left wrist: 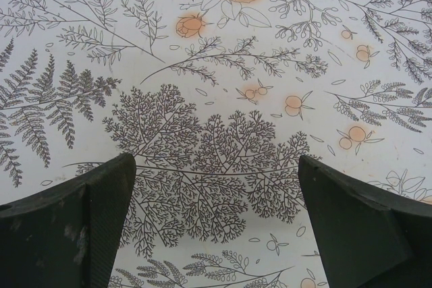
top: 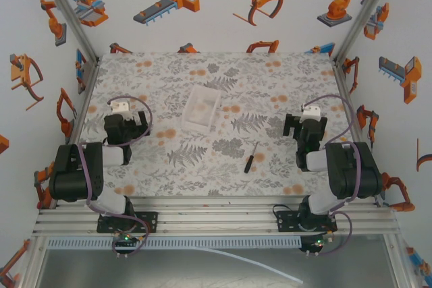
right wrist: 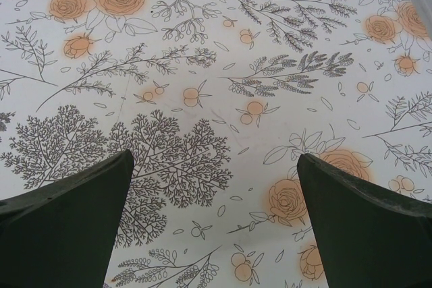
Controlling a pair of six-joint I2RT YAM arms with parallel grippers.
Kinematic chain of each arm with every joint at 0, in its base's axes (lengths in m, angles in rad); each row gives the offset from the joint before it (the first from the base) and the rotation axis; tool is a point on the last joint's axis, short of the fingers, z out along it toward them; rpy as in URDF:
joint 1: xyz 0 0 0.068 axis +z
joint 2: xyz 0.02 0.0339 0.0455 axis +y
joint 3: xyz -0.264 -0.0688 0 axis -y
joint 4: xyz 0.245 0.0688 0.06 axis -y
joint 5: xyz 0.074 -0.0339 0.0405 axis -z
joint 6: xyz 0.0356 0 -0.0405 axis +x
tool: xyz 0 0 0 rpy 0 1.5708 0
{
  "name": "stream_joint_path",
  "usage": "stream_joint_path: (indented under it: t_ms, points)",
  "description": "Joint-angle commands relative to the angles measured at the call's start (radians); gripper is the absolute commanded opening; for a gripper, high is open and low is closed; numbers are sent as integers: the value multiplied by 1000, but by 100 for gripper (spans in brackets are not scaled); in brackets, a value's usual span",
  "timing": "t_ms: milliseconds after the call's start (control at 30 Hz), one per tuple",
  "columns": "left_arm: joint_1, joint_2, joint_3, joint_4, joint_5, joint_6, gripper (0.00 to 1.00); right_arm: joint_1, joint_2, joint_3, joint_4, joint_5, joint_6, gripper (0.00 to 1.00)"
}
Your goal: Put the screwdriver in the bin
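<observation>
The screwdriver (top: 251,158), slim with a black handle and a thin dark shaft, lies flat on the floral cloth right of centre, handle toward the near edge. The clear whitish bin (top: 201,108) sits beyond it, near the middle of the table, with nothing in it that I can make out. My left gripper (top: 125,128) hovers at the left, open, well away from both. My right gripper (top: 305,126) rests to the right of the screwdriver, open as well. Both wrist views show wide-apart dark fingers (left wrist: 88,214) (right wrist: 81,207) over bare cloth.
The table (top: 169,79) is covered by a grey and orange floral cloth. Aluminium rails (top: 202,224) run along the near edge and up the back corners. White walls with robot stickers close in the sides and back.
</observation>
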State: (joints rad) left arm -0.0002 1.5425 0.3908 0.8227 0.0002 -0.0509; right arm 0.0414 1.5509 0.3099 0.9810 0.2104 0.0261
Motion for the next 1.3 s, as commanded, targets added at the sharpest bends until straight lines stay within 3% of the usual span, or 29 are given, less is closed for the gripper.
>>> stream_joint_path:
  t_ms: [0, 67, 433, 700, 833, 967, 1133, 1267]
  points:
    - [-3, 1, 19, 10, 8, 17, 97, -5, -2, 23, 2, 30, 18, 99]
    - [-3, 0, 19, 10, 9, 16, 97, -5, 0, 36, -20, 97, 46, 99]
    - [-14, -9, 26, -7, -17, 23, 97, -21, -37, 47, -75, 79, 56, 99]
    - [-15, -180, 227, -515, 28, 21, 97, 8, -273, 109, -349, 116, 39, 99]
    - [-30, -264, 374, -842, 44, 60, 97, 41, -407, 276, -730, 144, 172, 99]
    - [-43, -322, 547, -1136, -13, 52, 97, 63, -465, 480, -1172, 83, 351, 99]
    - [-49, -377, 716, -1406, -16, 65, 97, 209, -520, 548, -1431, 79, 440, 99]
    - [-57, -420, 779, -1552, 60, 134, 97, 337, -476, 590, -1618, 72, 527, 96]
